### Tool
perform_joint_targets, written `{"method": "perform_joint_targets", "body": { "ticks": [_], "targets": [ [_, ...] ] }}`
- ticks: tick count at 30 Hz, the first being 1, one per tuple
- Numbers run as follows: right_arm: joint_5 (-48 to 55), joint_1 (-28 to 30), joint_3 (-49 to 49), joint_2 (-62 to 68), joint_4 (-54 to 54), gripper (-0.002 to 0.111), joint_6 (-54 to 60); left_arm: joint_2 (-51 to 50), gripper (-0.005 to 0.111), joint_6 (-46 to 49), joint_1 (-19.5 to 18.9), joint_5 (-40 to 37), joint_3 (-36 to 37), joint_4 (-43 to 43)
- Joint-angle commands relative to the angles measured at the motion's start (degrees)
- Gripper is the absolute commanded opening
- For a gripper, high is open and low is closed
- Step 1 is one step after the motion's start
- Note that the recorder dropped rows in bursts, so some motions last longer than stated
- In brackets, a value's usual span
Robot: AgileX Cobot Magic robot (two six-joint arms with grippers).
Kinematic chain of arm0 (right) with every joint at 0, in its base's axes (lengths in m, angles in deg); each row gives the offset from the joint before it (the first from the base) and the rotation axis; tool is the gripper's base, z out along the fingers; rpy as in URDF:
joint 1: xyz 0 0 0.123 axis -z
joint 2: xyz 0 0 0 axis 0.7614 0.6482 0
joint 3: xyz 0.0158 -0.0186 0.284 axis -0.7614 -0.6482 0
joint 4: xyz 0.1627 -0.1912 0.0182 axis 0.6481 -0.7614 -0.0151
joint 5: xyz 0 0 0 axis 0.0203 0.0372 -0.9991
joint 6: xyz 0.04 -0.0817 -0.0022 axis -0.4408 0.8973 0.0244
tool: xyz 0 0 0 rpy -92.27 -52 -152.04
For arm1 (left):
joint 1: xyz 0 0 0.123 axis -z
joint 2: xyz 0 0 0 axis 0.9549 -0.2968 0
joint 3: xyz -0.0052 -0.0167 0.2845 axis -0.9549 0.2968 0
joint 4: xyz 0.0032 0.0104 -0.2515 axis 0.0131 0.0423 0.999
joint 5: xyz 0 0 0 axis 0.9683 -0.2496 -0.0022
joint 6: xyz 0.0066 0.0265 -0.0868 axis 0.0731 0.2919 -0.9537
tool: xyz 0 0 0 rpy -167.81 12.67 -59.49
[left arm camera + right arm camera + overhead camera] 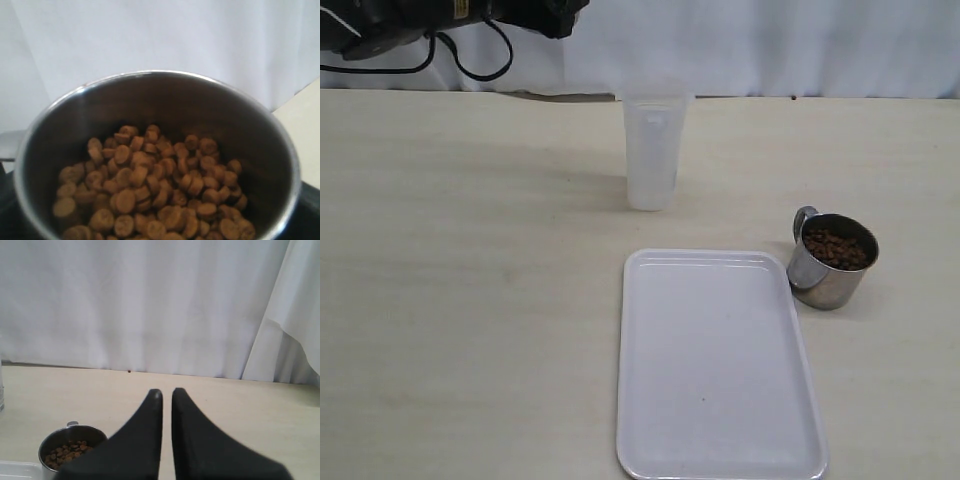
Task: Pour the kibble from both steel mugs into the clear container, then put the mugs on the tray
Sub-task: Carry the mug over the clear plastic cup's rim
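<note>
Left fingers: clamped wide on a mug, dark tips showing either side of it.
Held mug: raised, curtain behind, holding kibble.
Right fingers: together, gripping nothing, above the worktop.
Second mug: on the worktop just right of the tray, kibble inside.
Container: upright beyond the tray.

The exterior camera looks down across the table toward the curtain. The left wrist camera peers closely into a raised mug. The right wrist camera, low, faces the curtain and shares the other mug with the exterior view.
</note>
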Motion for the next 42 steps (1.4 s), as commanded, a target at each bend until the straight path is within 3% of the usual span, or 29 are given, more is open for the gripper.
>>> {"method": "perform_joint_targets", "body": {
  "ticks": [1, 7, 10, 17, 36, 42],
  "targets": [
    [0.30, -0.20, -0.25, -0.21, -0.42, 0.005, -0.23, 0.51, 0.000, 11.23, 0.31, -1.53, -0.16, 14.49],
    [0.30, -0.20, -0.25, -0.21, -0.42, 0.005, -0.23, 0.51, 0.000, 52.61, 1.87, -10.01, -0.16, 44.46],
    [0.30, -0.20, -0.25, -0.21, -0.42, 0.005, -0.23, 0.51, 0.000, 61.72, 2.00, -12.70, -0.16, 49.58],
    [0.30, -0.20, -0.25, -0.21, -0.42, 0.005, -0.23, 0.51, 0.000, 62.28, 3.06, -19.04, -0.16, 47.32],
    [0.30, -0.20, -0.25, -0.21, -0.42, 0.005, -0.23, 2.98, 0.000, 60.29, 5.56, -24.17, -0.16, 44.29],
    [0.30, -0.20, -0.25, -0.21, -0.42, 0.005, -0.23, 3.94, 0.000, 56.29, 5.56, -12.57, 6.39, 44.29]
  ]
}}
